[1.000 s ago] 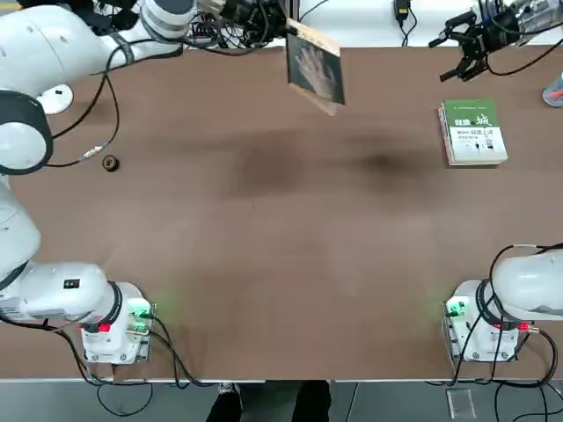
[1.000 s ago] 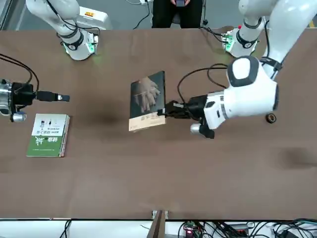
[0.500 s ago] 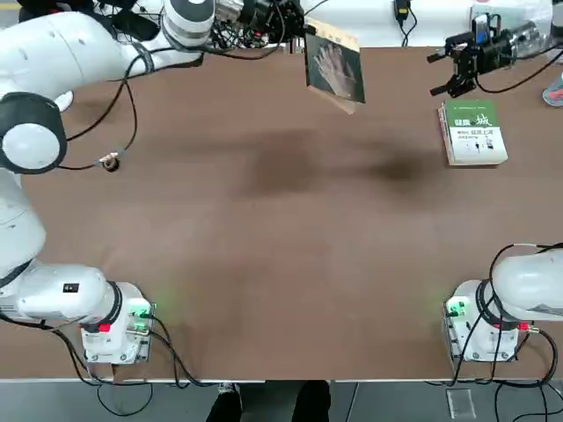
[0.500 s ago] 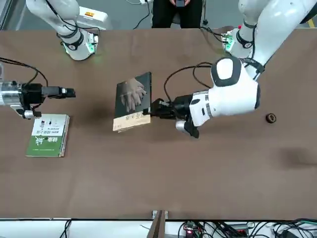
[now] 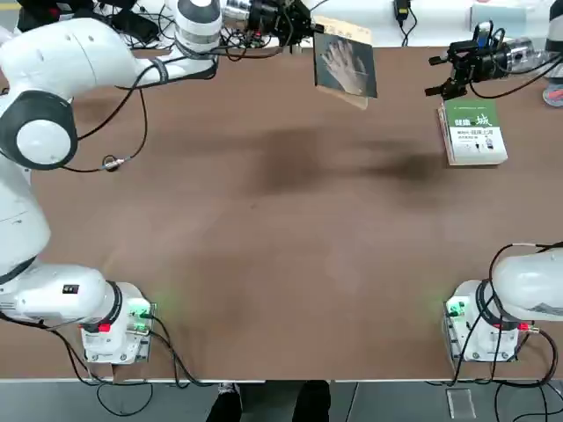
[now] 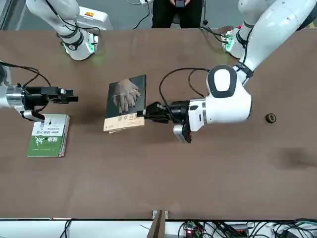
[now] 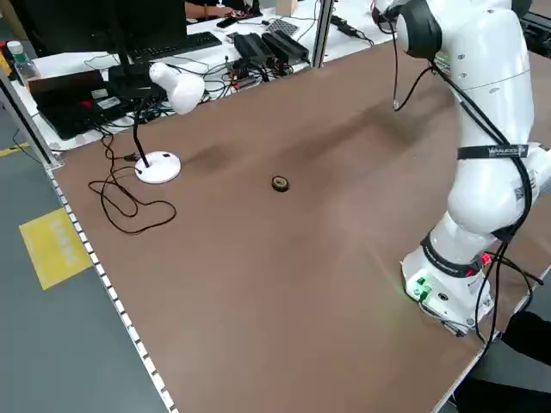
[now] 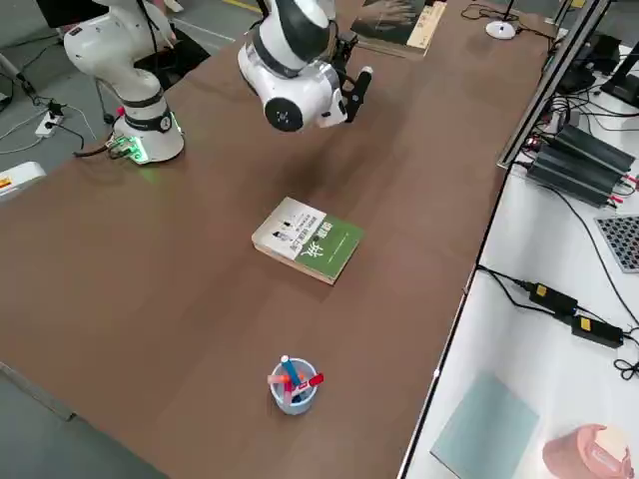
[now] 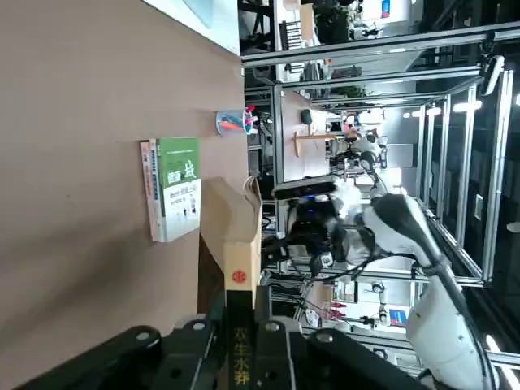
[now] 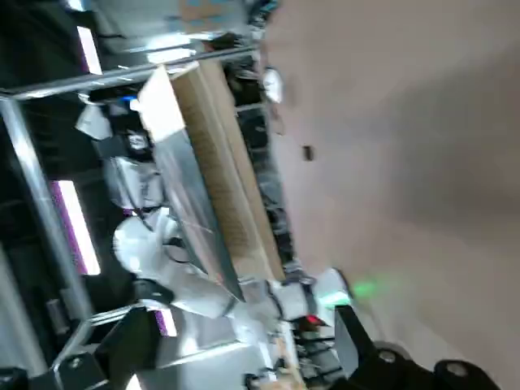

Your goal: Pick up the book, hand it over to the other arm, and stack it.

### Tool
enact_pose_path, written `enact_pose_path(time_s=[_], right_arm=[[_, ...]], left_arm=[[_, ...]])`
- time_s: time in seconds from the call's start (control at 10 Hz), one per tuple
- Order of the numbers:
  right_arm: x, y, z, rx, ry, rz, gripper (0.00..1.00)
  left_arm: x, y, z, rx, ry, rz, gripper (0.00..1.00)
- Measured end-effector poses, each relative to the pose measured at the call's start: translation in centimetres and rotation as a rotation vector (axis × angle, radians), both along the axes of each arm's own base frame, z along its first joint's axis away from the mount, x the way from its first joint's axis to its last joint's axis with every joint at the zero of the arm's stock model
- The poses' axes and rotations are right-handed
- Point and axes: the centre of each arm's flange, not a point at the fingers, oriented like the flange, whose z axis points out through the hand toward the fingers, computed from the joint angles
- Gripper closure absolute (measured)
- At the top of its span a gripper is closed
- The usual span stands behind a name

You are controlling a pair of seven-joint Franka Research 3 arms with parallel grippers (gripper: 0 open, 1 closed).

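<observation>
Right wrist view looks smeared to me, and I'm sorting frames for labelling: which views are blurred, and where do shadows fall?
Right wrist view: motion-smeared, the book streaked. Left wrist view: sharp on the book's spine. Top view: crisp, with two soft dark shadows on the table, below the book and the right gripper. Front view: crisp, a faint shadow at the table's right.

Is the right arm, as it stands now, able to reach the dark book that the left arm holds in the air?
Probably yes. The right end effector is open, facing the book, with only open air between; the left end effector grips the far edge.
</observation>
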Motion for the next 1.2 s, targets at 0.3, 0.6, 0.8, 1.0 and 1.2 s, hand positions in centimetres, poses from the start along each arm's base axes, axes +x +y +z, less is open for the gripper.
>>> enact_pose_path(time_s=[0.3, 0.6, 0.8, 1.0, 1.2], right_arm=[[-0.1, 0.2, -2.2, 0.071, -0.012, -0.033, 0.00], [-0.4, 0.3, -3.6, 0.096, 0.005, -0.039, 0.00], [-1.0, 0.5, -4.4, 0.107, 0.019, -0.035, 0.00], [-1.3, 0.5, -4.6, 0.112, 0.011, -0.034, 0.00], [-1.3, 0.3, -4.8, 0.110, 0.006, -0.042, 0.00]], left_arm=[[-1.2, -2.7, -0.4, -0.006, -0.003, 0.007, 0.99], [-1.8, -4.9, -1.2, -0.014, -0.005, 0.026, 0.99], [-2.0, -5.8, -1.7, -0.016, -0.002, 0.036, 0.99], [-2.2, -6.6, -2.0, -0.019, -0.003, 0.039, 0.99], [-2.6, -7.3, -2.3, -0.021, -0.012, 0.033, 0.99]])
